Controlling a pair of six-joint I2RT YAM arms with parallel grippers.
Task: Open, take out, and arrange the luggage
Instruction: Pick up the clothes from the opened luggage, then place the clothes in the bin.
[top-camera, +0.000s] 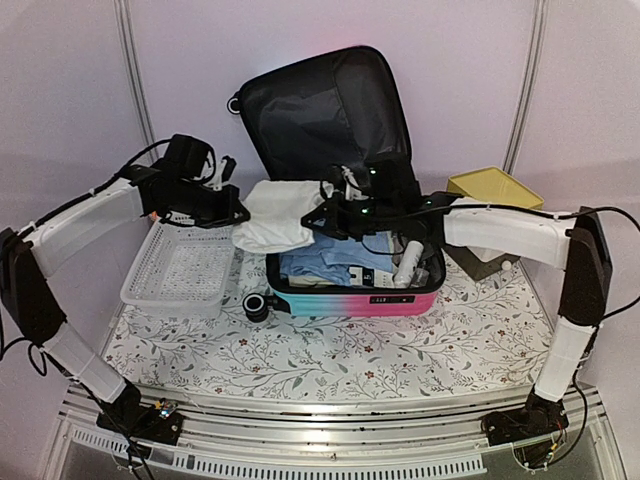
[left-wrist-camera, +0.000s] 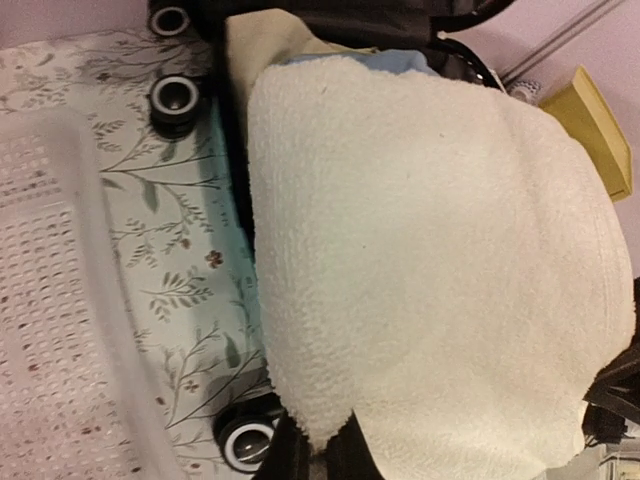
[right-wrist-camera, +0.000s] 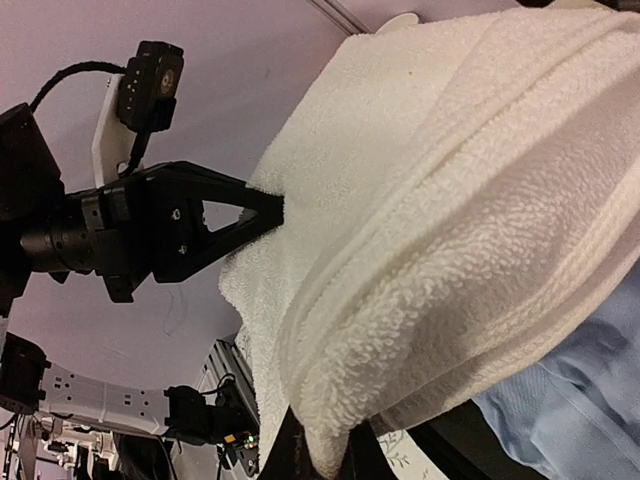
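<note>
The luggage (top-camera: 350, 300) lies open mid-table, its pink-to-turquoise shell facing front and the black-lined lid (top-camera: 320, 110) standing up behind. A white towel (top-camera: 275, 215) hangs over the case's left side, held up between both grippers. My left gripper (top-camera: 240, 213) is shut on the towel's left edge. My right gripper (top-camera: 310, 222) is shut on its right edge. In the left wrist view the towel (left-wrist-camera: 430, 260) fills the frame above my left gripper (left-wrist-camera: 320, 450). In the right wrist view the folded towel (right-wrist-camera: 450, 200) rises from my right gripper (right-wrist-camera: 325, 460).
A white perforated basket (top-camera: 180, 270) sits left of the case, directly below the left arm. A yellow-topped box (top-camera: 495, 190) stands at the back right. Blue clothing (top-camera: 330, 265) and a white bottle (top-camera: 410, 268) lie inside the case. One case wheel (top-camera: 256, 305) pokes out at front left.
</note>
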